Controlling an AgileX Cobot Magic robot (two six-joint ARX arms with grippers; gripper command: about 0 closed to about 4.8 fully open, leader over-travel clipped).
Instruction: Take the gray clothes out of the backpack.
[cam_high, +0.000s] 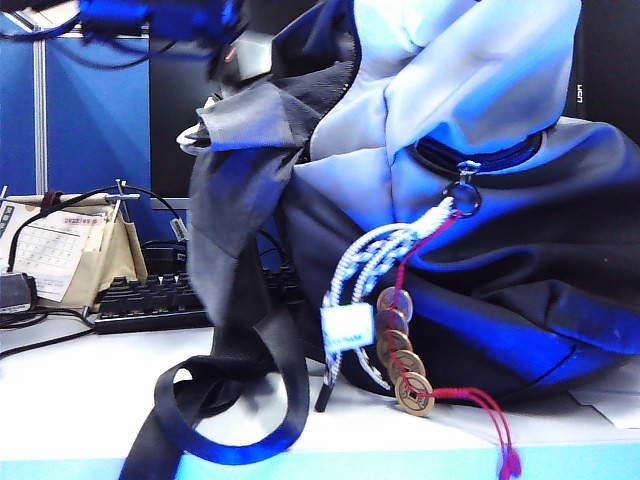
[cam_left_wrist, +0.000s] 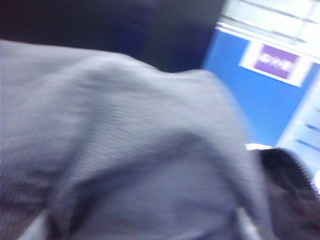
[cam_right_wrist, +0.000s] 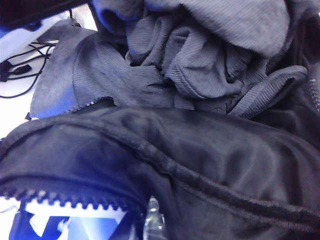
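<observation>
Task judged roughly midway. Backpack (cam_high: 480, 250) lying bulky on white tabletop (cam_high: 90, 400), main zip open. Gray clothes (cam_high: 235, 200) partly out: a long fold spilling from the opening at upper left of the exterior view and draping down the bag's side toward the tabletop. Rest of the bundle still bunched inside the opening, plain in the right wrist view (cam_right_wrist: 200, 65), behind the dark zippered rim (cam_right_wrist: 150, 165). Left gripper only a blue blur above the opening; left wrist view filled with gray fabric (cam_left_wrist: 125, 150), jaws unseen, but open, holding nothing. Right gripper over the opening, jaws together, apparently pinching the bag's dark zippered rim. Left to do: freeing the remaining bundle.
</observation>
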